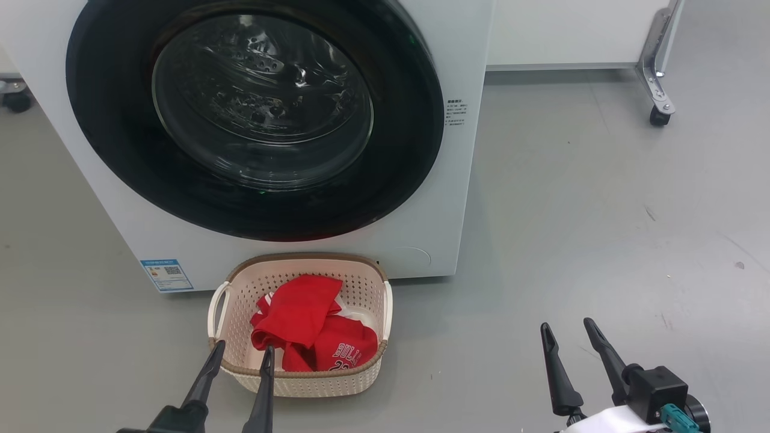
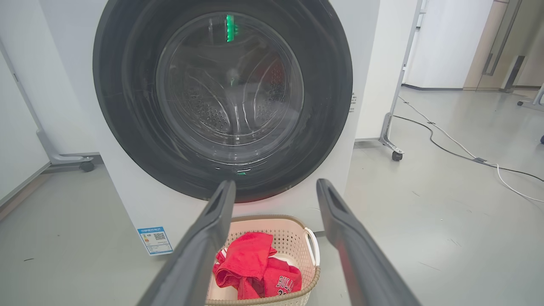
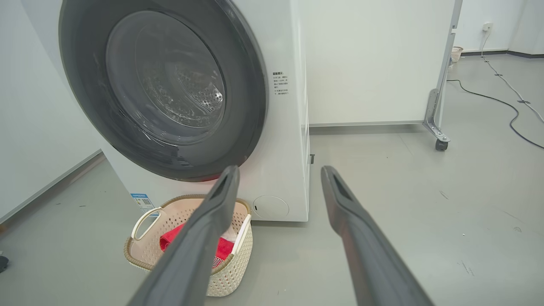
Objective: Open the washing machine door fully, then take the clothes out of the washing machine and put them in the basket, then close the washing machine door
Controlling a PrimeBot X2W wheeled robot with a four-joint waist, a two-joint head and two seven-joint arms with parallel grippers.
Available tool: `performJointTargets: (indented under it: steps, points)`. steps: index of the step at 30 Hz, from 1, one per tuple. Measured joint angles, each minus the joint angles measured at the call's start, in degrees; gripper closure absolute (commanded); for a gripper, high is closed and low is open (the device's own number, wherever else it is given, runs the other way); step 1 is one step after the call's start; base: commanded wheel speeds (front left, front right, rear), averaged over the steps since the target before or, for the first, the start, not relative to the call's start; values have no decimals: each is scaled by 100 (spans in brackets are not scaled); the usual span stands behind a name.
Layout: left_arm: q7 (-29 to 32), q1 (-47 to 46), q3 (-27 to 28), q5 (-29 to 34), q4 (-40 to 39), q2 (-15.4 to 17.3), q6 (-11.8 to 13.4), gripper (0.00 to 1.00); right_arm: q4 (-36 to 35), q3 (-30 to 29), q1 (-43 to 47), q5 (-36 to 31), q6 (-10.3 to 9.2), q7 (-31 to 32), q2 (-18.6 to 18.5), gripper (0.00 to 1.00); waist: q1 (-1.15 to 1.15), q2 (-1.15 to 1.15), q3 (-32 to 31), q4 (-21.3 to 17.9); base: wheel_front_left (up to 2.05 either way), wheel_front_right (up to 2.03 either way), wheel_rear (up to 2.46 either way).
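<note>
Logs the washing machine door (image 1: pixel 258 120) apparently shut at upper centre, clothes (image 1: pixel 301 325) in the basket (image 1: pixel 313 382) at lower centre just up-frame of the nearer left gripper (image 1: pixel 243 347), right gripper (image 1: pixel 566 325) well apart at lower right, both spread wide and empty.

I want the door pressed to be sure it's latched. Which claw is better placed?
Left, probably: the left claw sits open right below the door; the right claw hangs beyond the washer.

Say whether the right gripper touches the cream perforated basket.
Apart. Head view shows grey floor between the right gripper and the cream perforated basket.
</note>
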Motion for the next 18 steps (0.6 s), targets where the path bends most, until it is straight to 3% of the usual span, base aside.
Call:
performJointTargets:
  steps: [18]
  points:
    - [64,8,-4,1,-111,1,47,0,-258,-27,152,0,-58,69,-41,0,0,0,26,-52,0,0,0]
